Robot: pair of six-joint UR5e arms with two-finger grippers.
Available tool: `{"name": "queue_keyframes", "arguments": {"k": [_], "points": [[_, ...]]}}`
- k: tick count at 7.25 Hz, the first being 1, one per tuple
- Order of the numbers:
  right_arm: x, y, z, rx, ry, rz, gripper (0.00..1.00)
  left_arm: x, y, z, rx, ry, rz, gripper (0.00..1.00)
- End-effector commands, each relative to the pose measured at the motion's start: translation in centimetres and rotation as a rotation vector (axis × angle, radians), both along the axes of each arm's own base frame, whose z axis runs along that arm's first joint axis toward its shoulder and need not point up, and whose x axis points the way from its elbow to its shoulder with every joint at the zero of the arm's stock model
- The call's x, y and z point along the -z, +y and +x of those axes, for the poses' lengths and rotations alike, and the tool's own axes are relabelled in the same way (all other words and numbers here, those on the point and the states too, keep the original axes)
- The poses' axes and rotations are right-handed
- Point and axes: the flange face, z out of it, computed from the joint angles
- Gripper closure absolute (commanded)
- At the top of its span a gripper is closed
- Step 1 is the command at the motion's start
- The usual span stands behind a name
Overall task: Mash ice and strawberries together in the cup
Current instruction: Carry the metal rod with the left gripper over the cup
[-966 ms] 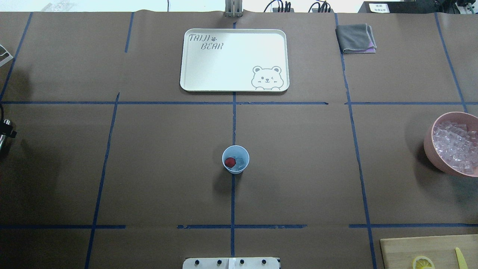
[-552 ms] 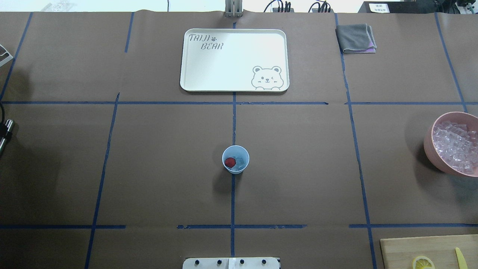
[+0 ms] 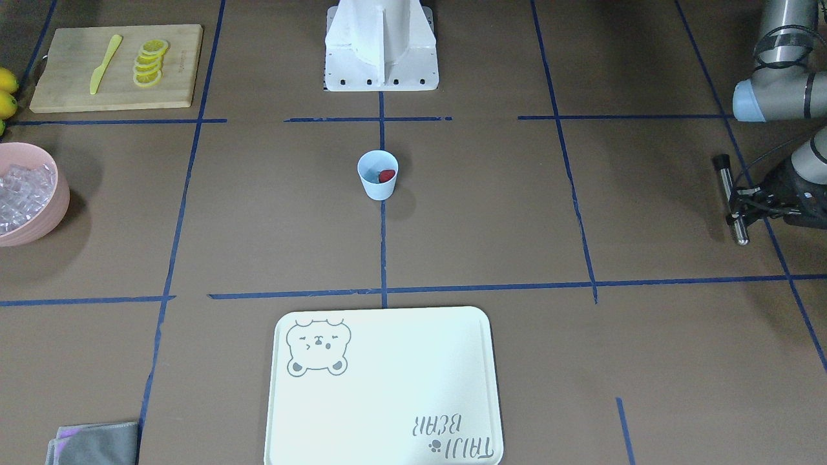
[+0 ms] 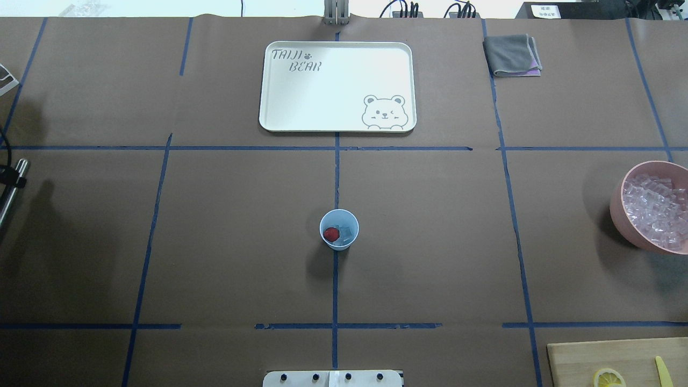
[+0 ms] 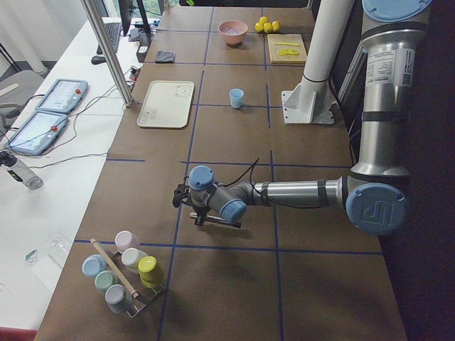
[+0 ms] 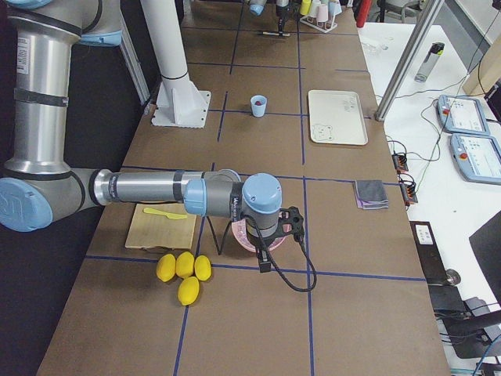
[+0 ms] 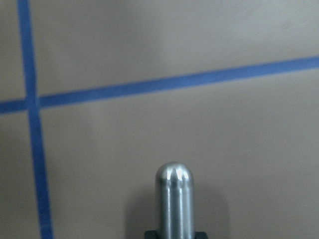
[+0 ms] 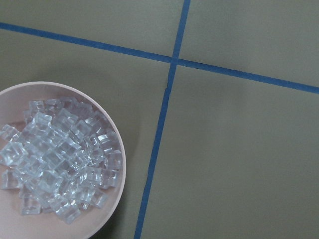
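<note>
The pale blue cup (image 4: 344, 217) stands at the table's middle, also in the front view (image 3: 378, 189). In it lie the red strawberry (image 4: 331, 233) (image 3: 386, 175) and a few ice cubes (image 4: 347, 232). My left gripper (image 3: 738, 199) is far off at the table's left end, shut on a metal rod (image 3: 729, 194) held low over the paper. The rod's rounded tip (image 7: 174, 191) shows in the left wrist view, and the rod pokes in at the overhead view's left edge (image 4: 13, 185). My right gripper (image 6: 282, 227) hovers by the pink bowl; I cannot tell if it is open.
The pink bowl (image 4: 618, 217) of ice cubes (image 8: 55, 164) sits at the right edge. A white bear tray (image 4: 338, 80) and a grey cloth (image 4: 511, 55) lie at the far side. A cutting board (image 3: 174, 71) carries lemon slices (image 3: 150, 61) and a yellow knife (image 3: 104, 63).
The metal rod at the overhead view's left edge has moved a little farther into view and toward the far side. The cup and its contents have not moved.
</note>
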Motion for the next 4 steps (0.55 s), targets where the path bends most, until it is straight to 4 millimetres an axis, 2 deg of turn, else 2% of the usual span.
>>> {"name": "queue_keyframes", "arguments": {"k": [1,2,3,4], "points": [[0.1,-0.1,0.0,0.000,0.000,0.003,0.01,11.6,-3.2,1.4,-0.016,0.090,0.261,1.00],[0.1,-0.1,0.0,-0.001,0.000,0.002,0.01,17.0,-5.6,2.7,-0.052,0.126,0.430,0.99],[0.2,-0.1,0.0,-0.001,0.000,0.003,0.01,21.1,-6.7,3.7,-0.058,0.164,0.506,1.00],[0.2,-0.1,0.0,-0.001,0.000,0.004,0.01,24.5,-6.7,4.9,-0.068,0.210,0.577,1.00]]}}
